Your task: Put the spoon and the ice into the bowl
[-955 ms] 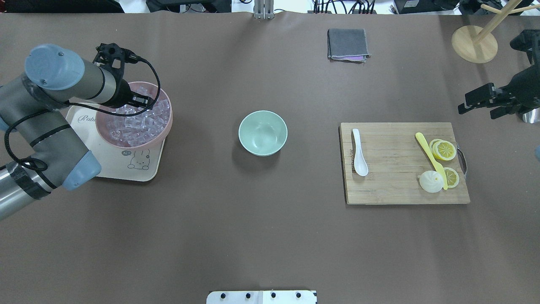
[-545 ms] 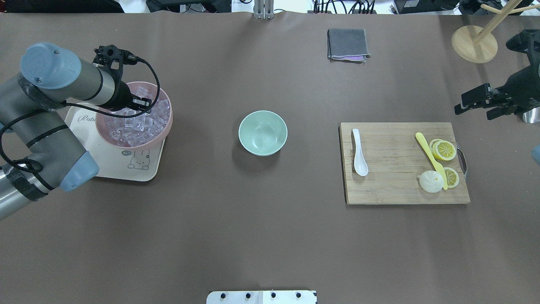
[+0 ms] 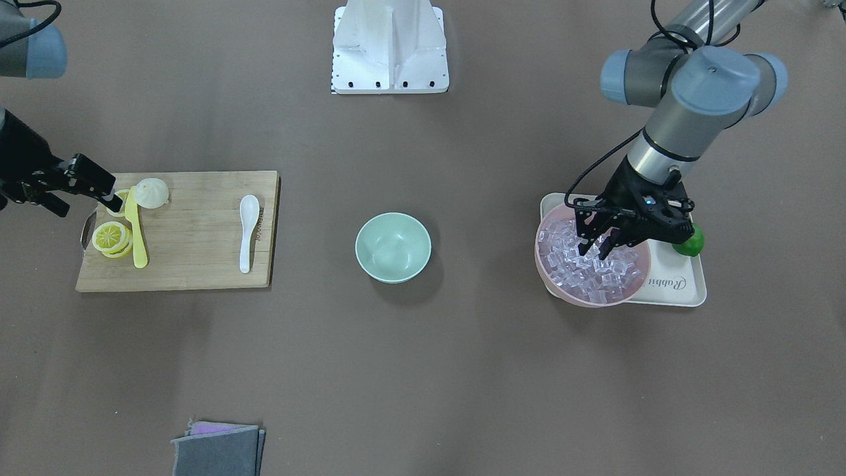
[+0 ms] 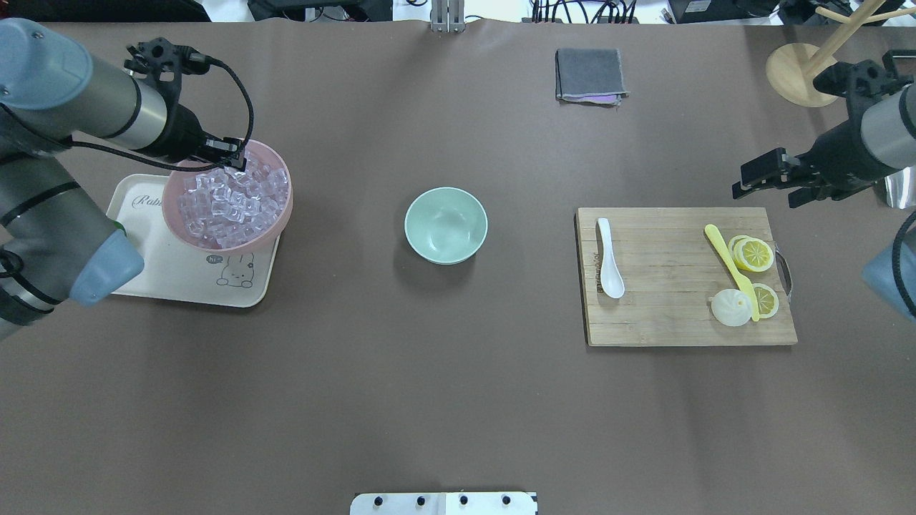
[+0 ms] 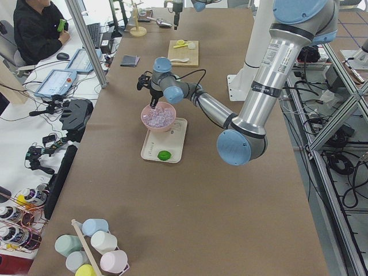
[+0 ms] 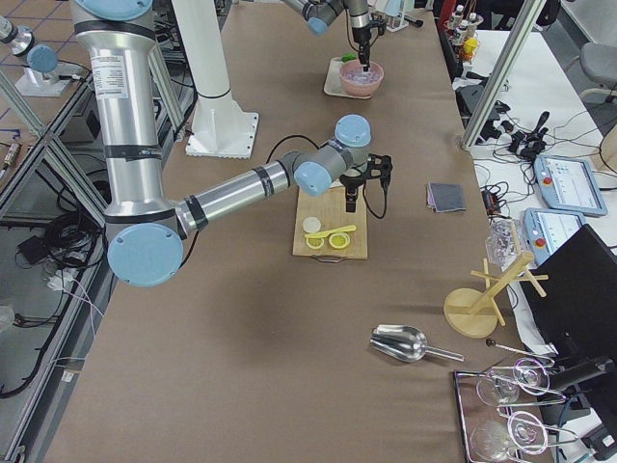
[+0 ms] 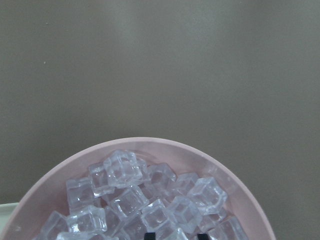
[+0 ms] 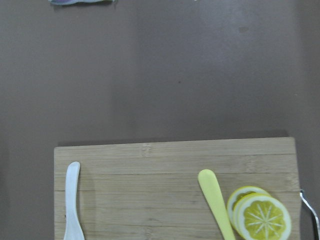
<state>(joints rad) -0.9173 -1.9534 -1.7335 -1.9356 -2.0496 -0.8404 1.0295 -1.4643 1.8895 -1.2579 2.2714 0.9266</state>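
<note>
Hovering at the far side of the pink bowl (image 4: 285,214), the left hand (image 3: 595,251) has its fingers closed to about one cube's width and pointed down into the heap of ice (image 4: 229,204). The left wrist view shows both dark fingertips (image 7: 148,234) level with the top cubes and one cube between them. As far as I can judge, one cube is pinched. The pink bowl sits on a cream tray (image 4: 186,282) at the robot's left end of the tabletop. The mint-green bowl (image 4: 446,225) stands empty in the middle, well apart from it.

The white spoon (image 4: 609,257) lies on the wooden cutting board (image 4: 665,318), along the edge nearest the green bowl. Its long axis runs away from the robot, with the scoop toward the robot and the handle away. The right hand (image 4: 769,187) is released and empty, hanging just beyond the board's far edge, toward the end where the yellow plastic knife (image 4: 730,266) lies. From that hand the spoon lies toward the robot's left and a little nearer the robot. The right arm is by far the closer one to it. A grasp would likely close across the narrow handle.
</note>
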